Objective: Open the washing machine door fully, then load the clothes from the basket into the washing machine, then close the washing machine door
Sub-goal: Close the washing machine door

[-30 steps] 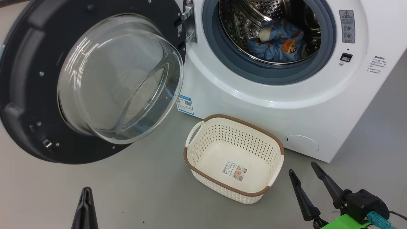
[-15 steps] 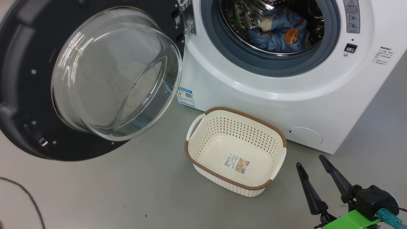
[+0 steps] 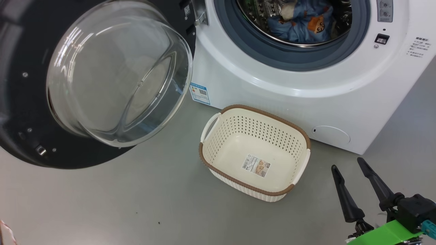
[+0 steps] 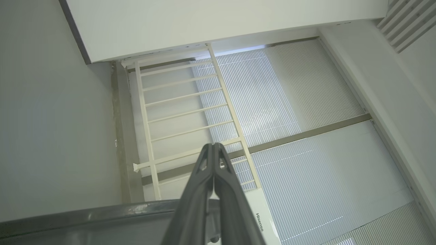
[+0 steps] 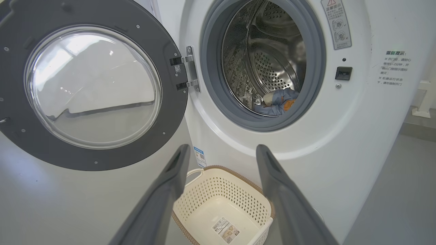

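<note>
Camera shifted, cream perforated basket [image 3: 259, 131] empty

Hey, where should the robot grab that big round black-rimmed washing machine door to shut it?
Probably pinch the black-rimmed round door at its rim's free edge, opposite the metal hinge, approaching from the robot's left. It stands wide open; its bulging clear glass bowl offers no grip.

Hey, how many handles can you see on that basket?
2. One handle sits at the basket's end nearer the washing machine door; the other handle at the end nearer the right gripper. None looks hidden.
</note>
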Tool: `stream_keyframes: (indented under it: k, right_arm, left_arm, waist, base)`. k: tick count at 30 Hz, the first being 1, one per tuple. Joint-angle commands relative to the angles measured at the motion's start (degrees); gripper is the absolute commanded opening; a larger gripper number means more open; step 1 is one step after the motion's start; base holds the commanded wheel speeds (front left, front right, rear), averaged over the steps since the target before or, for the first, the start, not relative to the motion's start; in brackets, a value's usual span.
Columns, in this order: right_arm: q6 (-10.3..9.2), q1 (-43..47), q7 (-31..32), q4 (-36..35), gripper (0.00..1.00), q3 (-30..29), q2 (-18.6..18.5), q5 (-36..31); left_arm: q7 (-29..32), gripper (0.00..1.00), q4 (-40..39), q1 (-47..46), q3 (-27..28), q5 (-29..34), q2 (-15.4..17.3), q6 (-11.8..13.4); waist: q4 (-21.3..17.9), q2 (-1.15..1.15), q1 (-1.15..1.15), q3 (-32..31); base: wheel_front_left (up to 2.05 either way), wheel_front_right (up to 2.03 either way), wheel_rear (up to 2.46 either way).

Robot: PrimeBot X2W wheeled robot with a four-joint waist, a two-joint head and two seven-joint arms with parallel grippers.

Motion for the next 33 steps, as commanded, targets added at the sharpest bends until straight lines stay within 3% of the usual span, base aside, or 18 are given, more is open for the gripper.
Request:
stream_keyframes:
  k: [1, 8, 21, 33]
  right_arm:
    - [0.51, 0.2, 0.0, -1.8, 1.00, 1.2, -0.6, -0.2]
    - [0.51, 0.8, 0.6, -3.2, 1.00, 0.6, -0.8, -0.4]
    - [0.51, 0.5, 1.6, -4.3, 1.00, 0.7, -1.1, -0.5]
    - [0.51, 0.6, 1.8, -4.3, 1.00, 1.3, -1.6, -0.2]
  left_arm:
    - [0.8, 0.00, 0.2, -2.6, 1.9, -0.4, 3.9, 0.4]
    - [4.7, 0.00, 12.3, -6.6, 0.0, -1.1, 5.7, 3.3]
    - [9.5, 0.00, 21.6, -9.2, -4.4, 2.0, 7.6, 3.4]
    - [13.3, 0.00, 25.3, -9.0, -6.5, 3.2, 8.1, 2.8]
  waist:
    - [0.0, 0.00, 0.00, 0.3]
    - [0.0, 0.00, 0.00, 0.9]
    - [-0.9, 0.00, 0.00, 1.3]
    - [-2.3, 0.00, 0.00, 1.2]
  base:
    - [0.00, 0.00, 0.00]
    - [0.00, 0.00, 0.00]
    - [0.00, 0.00, 0.00]
    - [0.00, 0.00, 0.00]
